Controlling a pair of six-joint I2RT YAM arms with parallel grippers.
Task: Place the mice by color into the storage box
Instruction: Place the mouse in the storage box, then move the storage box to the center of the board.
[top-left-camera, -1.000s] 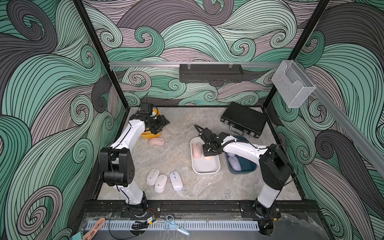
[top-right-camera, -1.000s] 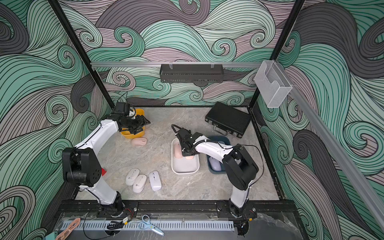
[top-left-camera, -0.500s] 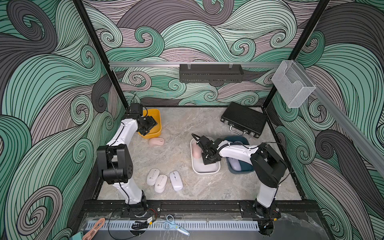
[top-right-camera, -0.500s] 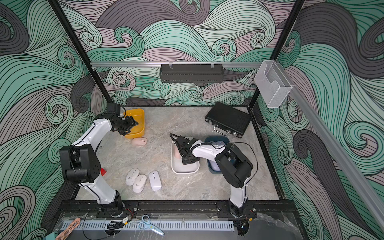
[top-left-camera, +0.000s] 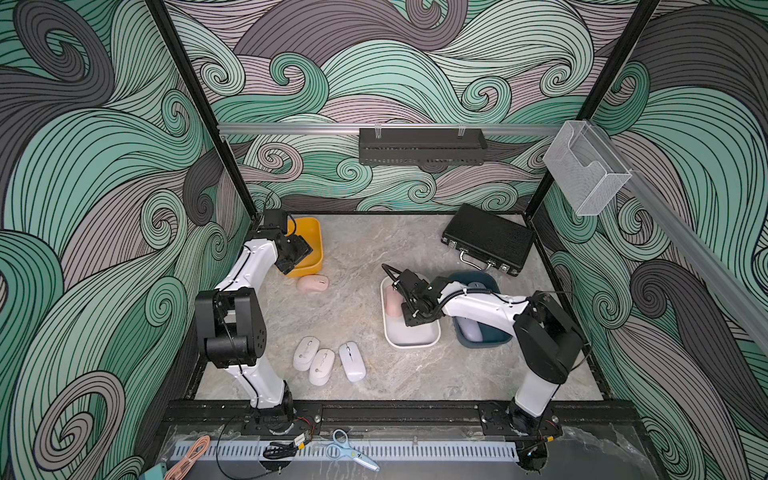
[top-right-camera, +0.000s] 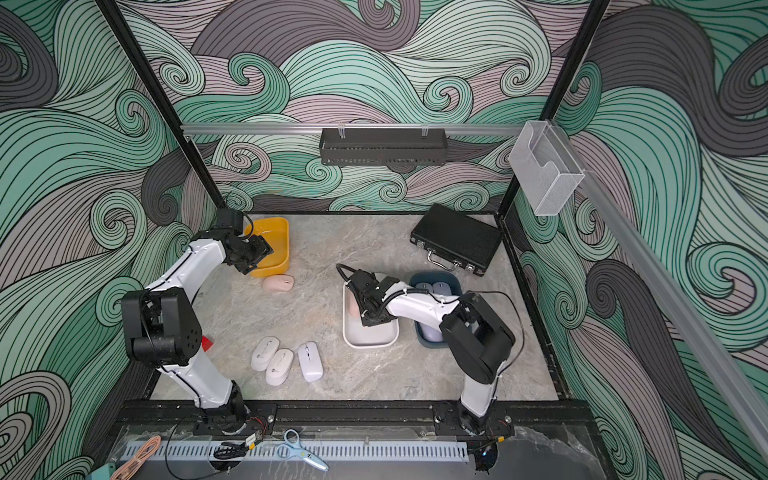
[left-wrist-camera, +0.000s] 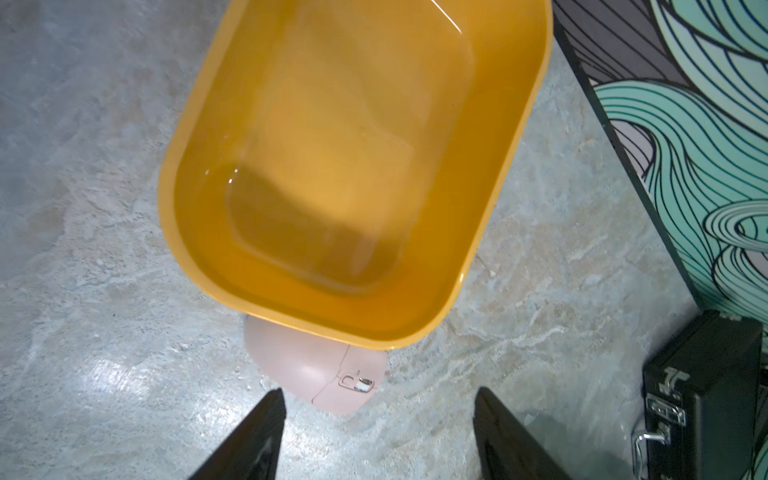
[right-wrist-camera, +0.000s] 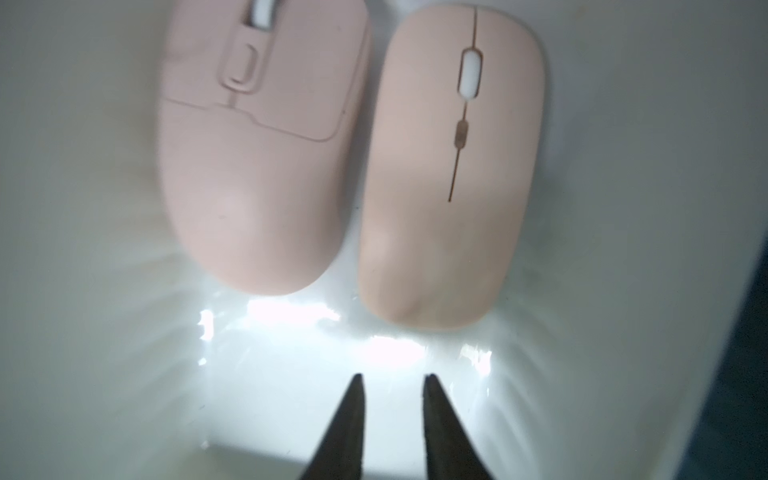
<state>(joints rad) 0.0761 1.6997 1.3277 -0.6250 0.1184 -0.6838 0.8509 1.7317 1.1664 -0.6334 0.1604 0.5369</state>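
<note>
Pink mice sit half-hidden overhead; left end effector, right end effector gape empty.

Tabletop bears bins, case, mice (four loose)

Two pale pink mice lie side by side, wheels up, inside the white bin: a rounder pink mouse and a flatter pink mouse. A third pink mouse rests on the tabletop well to the white bin's left-arm side, just beside the yellow bin. Three off-white mice form a close row nearer the front than the white bin. The dark blue bin stands just beside the white bin on the right-arm side. It holds a lavender mouse and two more lavender mice.
</note>
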